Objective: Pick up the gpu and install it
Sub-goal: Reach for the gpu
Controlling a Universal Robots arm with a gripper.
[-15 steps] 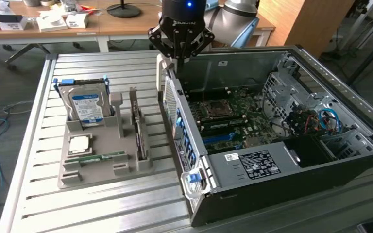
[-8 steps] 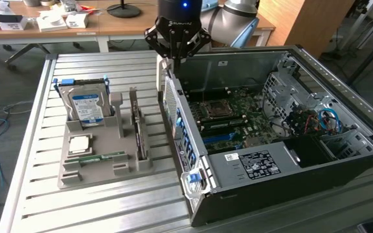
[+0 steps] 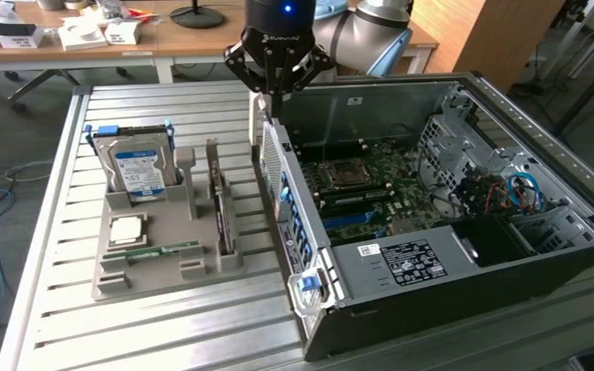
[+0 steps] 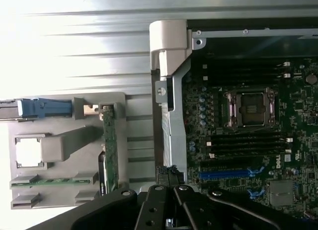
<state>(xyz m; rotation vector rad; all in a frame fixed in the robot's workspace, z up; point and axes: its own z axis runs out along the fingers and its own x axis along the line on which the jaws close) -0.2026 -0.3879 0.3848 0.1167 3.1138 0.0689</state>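
The gripper (image 3: 273, 94) hangs above the rear wall (image 3: 276, 182) of the open computer case (image 3: 544, 154). Its fingers (image 3: 291, 81) are drawn together to a point and grip no part. The gpu (image 3: 220, 209) stands on edge in the grey holder (image 3: 152, 282), just beside the case on the exterior view's left and apart from the gripper. The holder carries one gpu, one hard drive (image 3: 137, 170), one processor chip (image 3: 127, 229) and one memory stick (image 3: 158, 251). It rests on the slatted metal table (image 3: 173, 100). The exterior view gives the gpu's dark side, the case's white label (image 3: 411, 260) and a bundle of red and blue cables (image 3: 519, 193). From above, the wrist view gives the card's green edge, the motherboard's single socket (image 4: 251, 108) and one long blue slot (image 4: 228, 174).
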